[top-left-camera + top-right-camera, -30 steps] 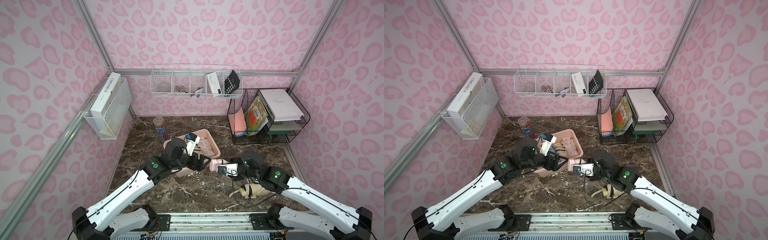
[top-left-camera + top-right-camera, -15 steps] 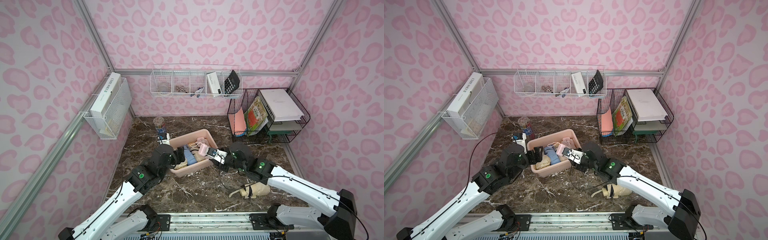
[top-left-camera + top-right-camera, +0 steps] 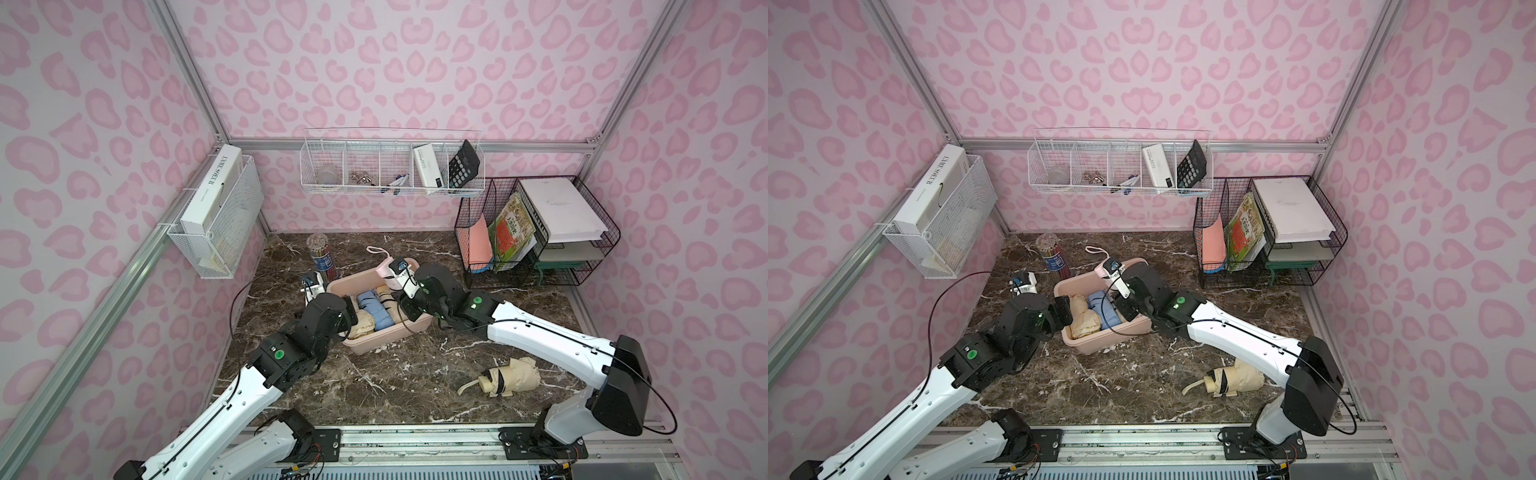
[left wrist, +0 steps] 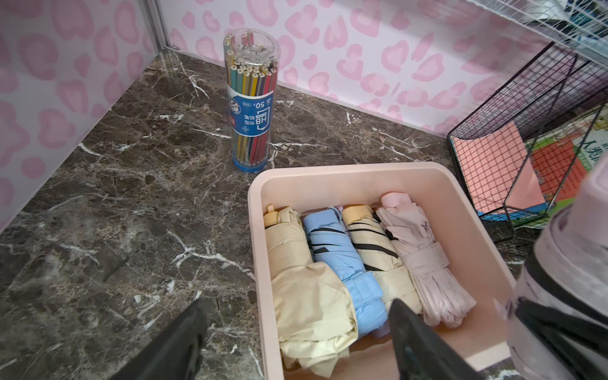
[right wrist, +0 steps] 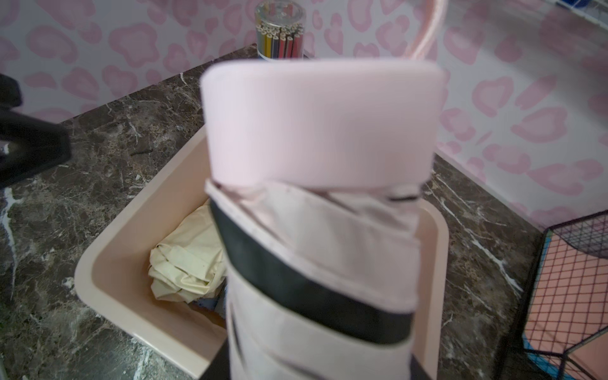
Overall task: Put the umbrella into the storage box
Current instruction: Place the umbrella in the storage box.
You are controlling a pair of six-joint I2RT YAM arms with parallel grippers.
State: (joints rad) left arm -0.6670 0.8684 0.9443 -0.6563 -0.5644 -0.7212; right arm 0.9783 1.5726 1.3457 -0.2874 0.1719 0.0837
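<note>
Marble tabletop [image 3: 374, 374], pink-spotted walls [image 3: 374, 62]: your right jaws gripped the pink umbrella [image 5: 319, 125] over the storage box [image 4: 345, 171]; left jaws stood apart, empty.

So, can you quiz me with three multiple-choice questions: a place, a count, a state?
1. The loose cream umbrella lies: A) in a wire basket B) on the marble table C) among the papers.
2. Folded umbrellas lying in the storage box: A) four B) one C) seven.
3. The right pincer is: A) open, empty B) out of sight C) shut on a pink umbrella.
Key: B, it rests on bare marble; A, four lie side by side; C, it grips the pink one over the box.
</note>
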